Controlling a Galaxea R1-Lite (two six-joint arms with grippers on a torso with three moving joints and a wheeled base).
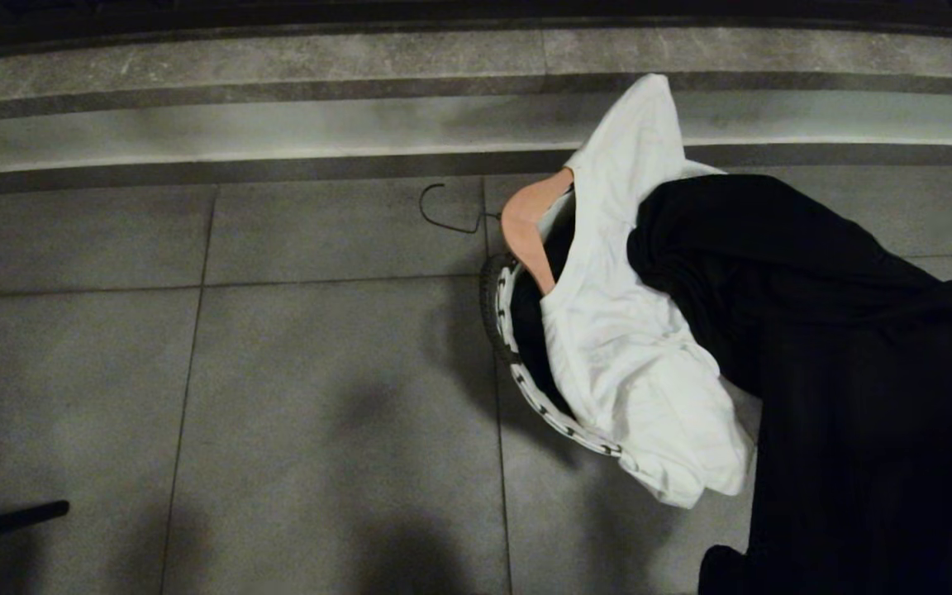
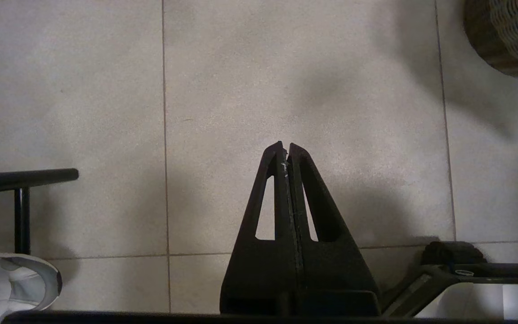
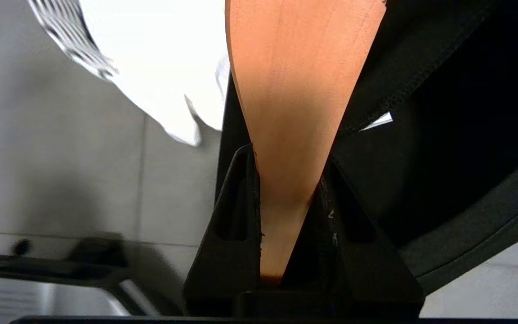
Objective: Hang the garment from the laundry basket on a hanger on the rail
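My right gripper (image 3: 286, 166) is clamped on the wooden hanger (image 3: 295, 90): its narrow end sits wedged between my two fingers (image 3: 234, 216), which press against both of its faces. In the head view another hanger (image 1: 525, 223) shows as a tan curved shoulder with a thin dark wire hook (image 1: 443, 211) pointing to the left over the floor tiles (image 1: 319, 372). I cannot see the gripper itself in that view.

Two garments are on separate hangers. A white garment (image 1: 633, 330) drapes over the one I do not hold and trails down across the near rim of the laundry basket (image 1: 517, 364). A black garment (image 1: 815, 330) hangs on the one I hold and fills the right part of the head view. In the right wrist view the black cloth (image 3: 443, 157) lies just beside the hanger and my fingers.

The laundry basket stands on the floor tiles, near the step (image 1: 278, 124) that runs along the far edge of the floor. Only its left rim, with the row of dark holes, is exposed; the garments cover the rest.

My left gripper (image 2: 286, 150) hangs over bare tiles, fingers pressed together with nothing between them. Beside it a shoe (image 2: 11, 281) and a dark metal bar (image 2: 20, 177) are visible at the floor's near edge.
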